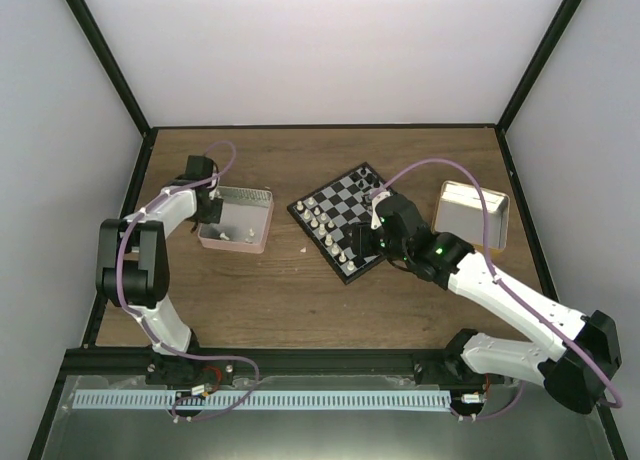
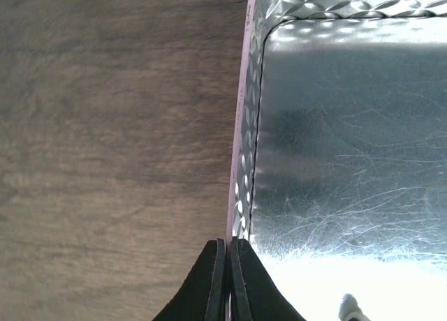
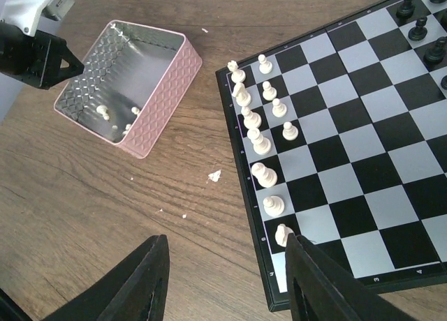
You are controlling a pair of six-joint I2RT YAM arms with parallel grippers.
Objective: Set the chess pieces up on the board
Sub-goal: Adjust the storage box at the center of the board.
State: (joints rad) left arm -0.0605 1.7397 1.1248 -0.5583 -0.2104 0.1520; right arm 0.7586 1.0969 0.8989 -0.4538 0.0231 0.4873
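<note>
The board (image 1: 345, 212) lies tilted at mid-table. Several cream-white chess pieces (image 3: 262, 143) stand in two columns along its left edge (image 3: 236, 136). Black pieces (image 3: 419, 29) stand at its far corner. A few white pieces (image 3: 105, 113) lie inside the pink tray (image 3: 164, 84). My left gripper (image 2: 228, 245) is shut on the tray's left wall (image 2: 241, 125), which runs up from between its fingers; a white piece (image 2: 353, 308) shows beside it on the tray floor. My right gripper (image 3: 227, 279) hangs part open over the board, holding nothing.
A tan box with a silvery inside (image 1: 472, 215) sits right of the board. Small white crumbs (image 3: 215, 174) lie on the wood between tray and board. Black frame posts and white walls enclose the table.
</note>
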